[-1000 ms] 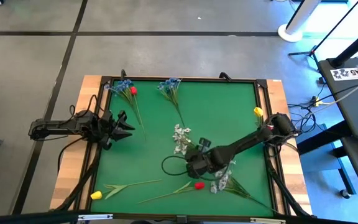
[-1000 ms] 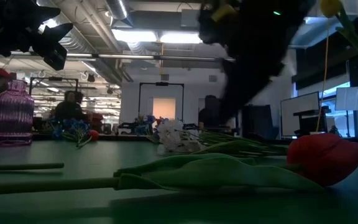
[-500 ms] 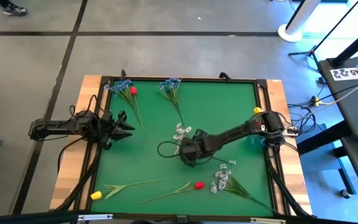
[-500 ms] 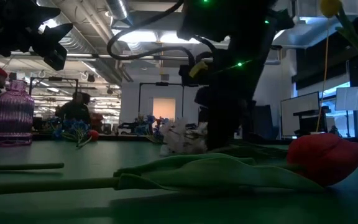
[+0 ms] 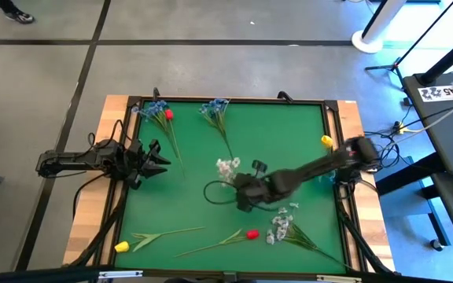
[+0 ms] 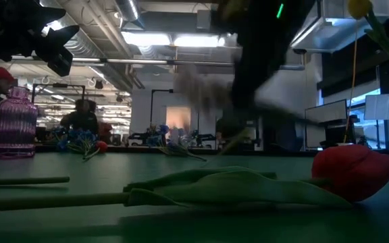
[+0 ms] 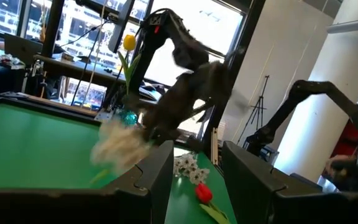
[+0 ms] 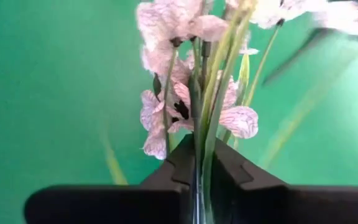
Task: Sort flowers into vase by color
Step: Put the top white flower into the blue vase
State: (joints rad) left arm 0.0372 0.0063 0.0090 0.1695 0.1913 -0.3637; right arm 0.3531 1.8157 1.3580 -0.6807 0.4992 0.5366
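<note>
Your left gripper (image 5: 154,157) waits at the table's left edge, fingers spread and empty. Behind it, the purple ribbed glass vase (image 6: 13,121) stands at the far left, with the blue-blossom sprigs (image 5: 154,110) and a red bud lying nearby. Mid-table, your right gripper (image 8: 199,163) has just snapped closed on the white-blossom sprig (image 8: 191,93): half a second ago it stood over the blooms, now the stalks are pinched between its fingers and lifted off the green felt mat (image 5: 289,134). So this carry has begun. The red tulip-like bud (image 5: 252,233) and second white sprig (image 5: 280,228) lie below its path, well apart.
</note>
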